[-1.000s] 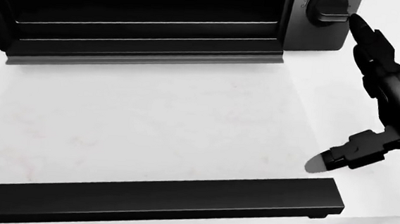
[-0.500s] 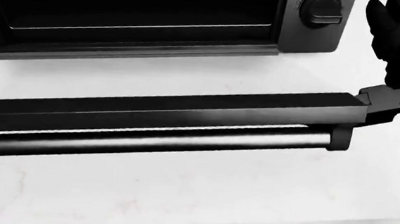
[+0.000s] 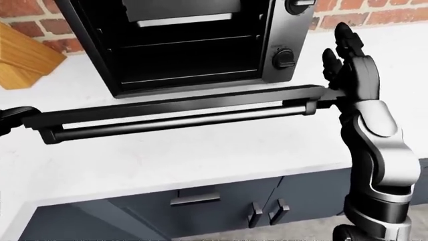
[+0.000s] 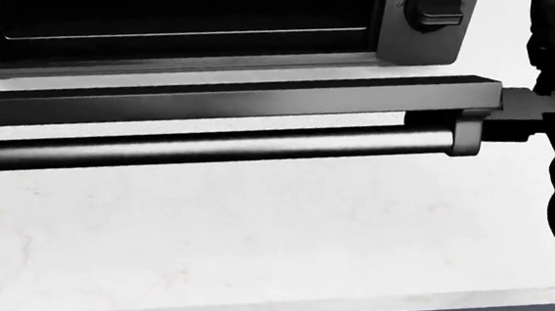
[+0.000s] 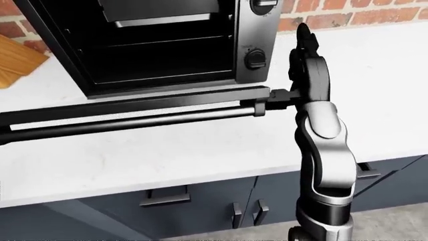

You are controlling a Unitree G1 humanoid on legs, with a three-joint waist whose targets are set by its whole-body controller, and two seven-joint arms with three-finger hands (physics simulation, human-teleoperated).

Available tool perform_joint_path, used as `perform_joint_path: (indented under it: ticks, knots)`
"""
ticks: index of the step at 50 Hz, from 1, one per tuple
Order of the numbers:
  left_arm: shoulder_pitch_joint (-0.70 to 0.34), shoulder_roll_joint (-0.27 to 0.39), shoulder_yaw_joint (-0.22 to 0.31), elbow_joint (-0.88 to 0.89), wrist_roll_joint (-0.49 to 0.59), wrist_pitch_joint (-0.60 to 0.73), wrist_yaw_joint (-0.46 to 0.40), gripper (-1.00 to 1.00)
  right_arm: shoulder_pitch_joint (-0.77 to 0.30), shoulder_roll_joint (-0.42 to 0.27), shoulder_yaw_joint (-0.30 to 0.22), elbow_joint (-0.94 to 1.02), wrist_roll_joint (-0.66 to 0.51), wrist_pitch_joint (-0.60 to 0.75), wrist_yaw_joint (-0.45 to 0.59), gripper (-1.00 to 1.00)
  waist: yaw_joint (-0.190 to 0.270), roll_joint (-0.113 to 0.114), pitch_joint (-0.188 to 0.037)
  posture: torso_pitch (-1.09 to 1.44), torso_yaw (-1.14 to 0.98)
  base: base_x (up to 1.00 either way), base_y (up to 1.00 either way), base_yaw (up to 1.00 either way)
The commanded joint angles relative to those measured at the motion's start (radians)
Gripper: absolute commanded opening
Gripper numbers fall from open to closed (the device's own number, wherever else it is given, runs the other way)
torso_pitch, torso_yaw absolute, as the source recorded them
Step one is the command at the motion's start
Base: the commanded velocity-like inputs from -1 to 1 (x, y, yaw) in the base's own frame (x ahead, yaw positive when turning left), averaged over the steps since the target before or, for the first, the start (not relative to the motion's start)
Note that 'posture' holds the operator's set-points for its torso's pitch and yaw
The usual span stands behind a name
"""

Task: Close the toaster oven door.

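The black toaster oven (image 3: 187, 45) stands on the white counter (image 3: 200, 155) with its cavity open. Its door (image 3: 180, 103) is partly raised, roughly halfway to shut, with the handle bar (image 3: 174, 120) along its outer edge. My right hand (image 3: 337, 70) is at the door's right end, fingers stretched upward and open, thumb against the door's end; it also shows in the right-eye view (image 5: 304, 65). My left hand (image 3: 10, 120) shows only as a dark shape at the door's left end, its fingers hidden.
A wooden block (image 3: 20, 60) stands left of the oven against the brick wall (image 3: 375, 15). Oven knobs (image 3: 283, 57) sit on its right panel. Dark cabinet fronts with handles (image 3: 194, 198) run below the counter's edge.
The door has swung up from near the counter's edge toward the oven front. My right hand rose with it at the door's right end.
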Motion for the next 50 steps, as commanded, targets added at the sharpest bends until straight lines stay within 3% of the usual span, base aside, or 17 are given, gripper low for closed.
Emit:
perform_joint_path:
  ticks: [1,21,44,50]
  knots:
    - [-0.013,0.024,0.016,-0.028,-0.001,-0.023,-0.010,1.00,-0.062,-0.010,-0.011,-0.046,0.019,-0.048,-0.037,1.00,0.007,-0.003,-0.027,0.00,0.00,0.00,0.00,0.00]
    - [-0.012,0.028,0.017,-0.024,0.004,-0.023,-0.001,1.00,-0.168,0.002,0.019,0.041,0.038,0.025,-0.192,1.00,0.012,-0.005,-0.027,0.00,0.00,0.00,0.00,0.00]
    - [-0.012,0.028,0.019,-0.020,0.007,-0.026,-0.005,1.00,-0.281,0.044,0.056,0.170,0.006,-0.060,-0.357,1.00,0.010,0.000,-0.027,0.00,0.00,0.00,0.00,0.00]
    - [-0.013,0.030,0.020,-0.018,0.005,-0.025,-0.004,1.00,-0.293,0.068,0.083,0.191,0.011,-0.068,-0.358,1.00,0.011,0.000,-0.027,0.00,0.00,0.00,0.00,0.00]
